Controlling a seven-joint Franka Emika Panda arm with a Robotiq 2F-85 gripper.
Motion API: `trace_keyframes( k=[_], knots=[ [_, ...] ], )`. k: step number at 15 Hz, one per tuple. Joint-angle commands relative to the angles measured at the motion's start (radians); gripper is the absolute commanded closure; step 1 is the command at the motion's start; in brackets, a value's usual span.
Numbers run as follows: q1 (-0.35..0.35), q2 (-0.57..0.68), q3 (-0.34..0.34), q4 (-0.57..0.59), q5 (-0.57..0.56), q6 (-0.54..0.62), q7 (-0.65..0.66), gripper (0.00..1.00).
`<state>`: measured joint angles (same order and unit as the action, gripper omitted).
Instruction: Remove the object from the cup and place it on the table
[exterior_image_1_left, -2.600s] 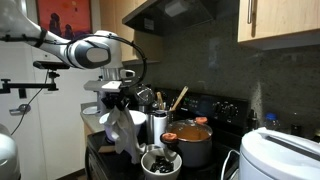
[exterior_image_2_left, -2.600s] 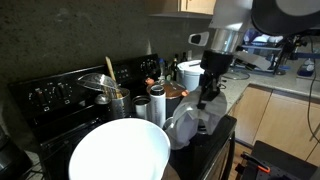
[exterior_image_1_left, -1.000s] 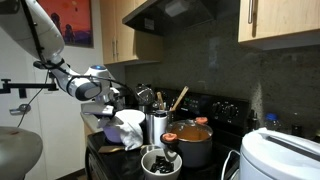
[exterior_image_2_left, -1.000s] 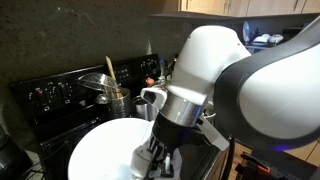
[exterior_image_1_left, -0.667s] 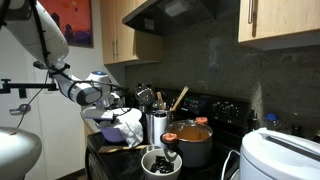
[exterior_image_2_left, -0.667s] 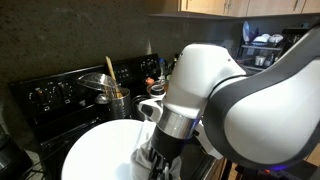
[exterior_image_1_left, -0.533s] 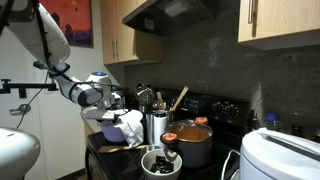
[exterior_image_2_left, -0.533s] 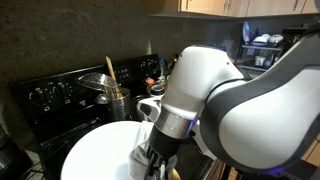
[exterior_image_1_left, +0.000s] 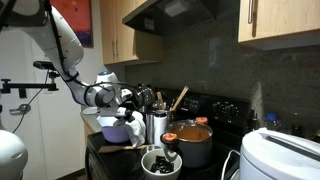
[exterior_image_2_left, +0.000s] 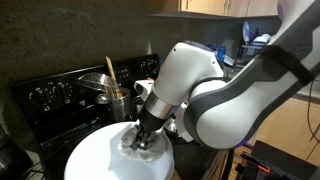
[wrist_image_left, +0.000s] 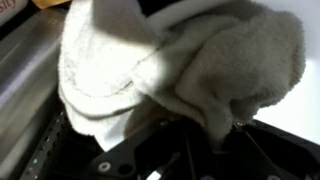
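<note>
My gripper (wrist_image_left: 205, 135) is shut on a white towel (wrist_image_left: 180, 60) that fills most of the wrist view, with a fold pinched between the fingers. In an exterior view the gripper (exterior_image_1_left: 124, 112) holds the towel (exterior_image_1_left: 113, 124) low at the stove's front left corner, beside the steel cup (exterior_image_1_left: 157, 126). In an exterior view the arm fills the middle, and the gripper (exterior_image_2_left: 143, 138) holds the towel (exterior_image_2_left: 133, 150) over a large white round object (exterior_image_2_left: 100, 160). There the arm hides the cups.
A pot of red sauce (exterior_image_1_left: 190, 135) and a small bowl (exterior_image_1_left: 160, 163) stand on the black stove (exterior_image_1_left: 215, 108). A utensil holder with a wooden spoon (exterior_image_2_left: 117, 97) stands at the back. A white appliance (exterior_image_1_left: 280, 155) fills the near right corner.
The arm has swung down from higher up to the stove's front left corner, carrying the towel. The towel, which hung high, is now low by the stove surface.
</note>
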<state>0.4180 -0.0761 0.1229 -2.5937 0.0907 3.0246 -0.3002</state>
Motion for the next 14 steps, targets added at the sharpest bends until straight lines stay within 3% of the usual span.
trace_keyframes(
  k=[1,4,6,7,9,10,14],
  knots=[
    [-0.056,0.042,0.028,0.078,-0.148,0.029,0.142,0.97],
    [-0.045,0.074,0.026,0.152,-0.233,0.004,0.211,0.97],
    [-0.021,0.105,0.035,0.204,-0.232,-0.01,0.207,0.97],
    [-0.051,0.119,0.09,0.224,-0.201,-0.014,0.184,0.97],
    [-0.04,0.15,0.133,0.254,-0.177,-0.018,0.173,0.97],
    [-0.006,0.158,0.126,0.264,-0.136,-0.043,0.147,0.97],
    [-0.013,0.139,0.161,0.265,-0.072,-0.19,0.135,0.97]
  ],
)
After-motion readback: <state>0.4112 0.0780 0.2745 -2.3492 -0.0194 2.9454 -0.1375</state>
